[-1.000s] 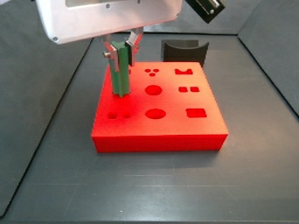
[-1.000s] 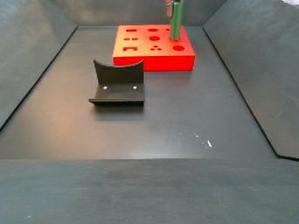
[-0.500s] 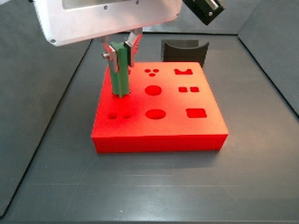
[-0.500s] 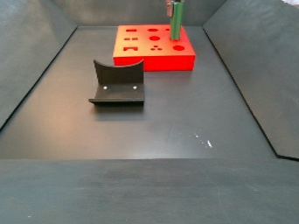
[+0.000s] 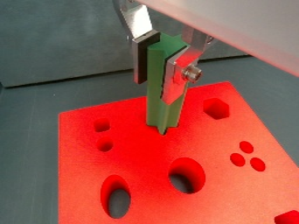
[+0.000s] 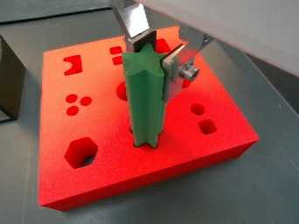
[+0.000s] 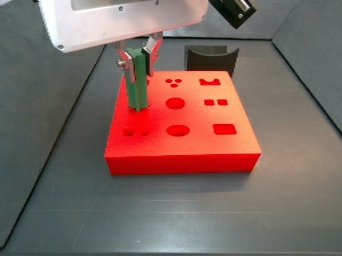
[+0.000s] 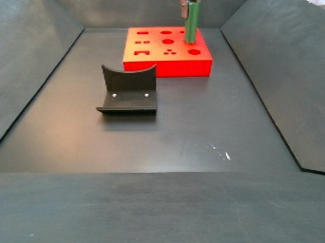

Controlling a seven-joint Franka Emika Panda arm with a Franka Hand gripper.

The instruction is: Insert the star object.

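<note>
The star object [image 5: 163, 101] is a long green prism with a star-shaped end face, seen in both wrist views [image 6: 142, 101]. It stands upright over the red block [image 5: 140, 179], its lower end at a hole in the block's top face. How deep it sits I cannot tell. My gripper [image 5: 163, 68] is shut on its upper part, with silver fingers [image 6: 177, 70] on two sides. In a side view the rod [image 7: 138, 90] stands at the block's [image 7: 187, 145] far left under the gripper [image 7: 138, 60]. It also shows on the red block [image 8: 165, 65] as a green post [image 8: 192, 24].
The red block has several other shaped holes, such as a hexagon [image 6: 80, 154] and round holes [image 5: 184, 180]. The dark fixture stands on the floor apart from the block [image 8: 127, 93], behind it in a side view [image 7: 210, 57]. Grey walls ring the floor.
</note>
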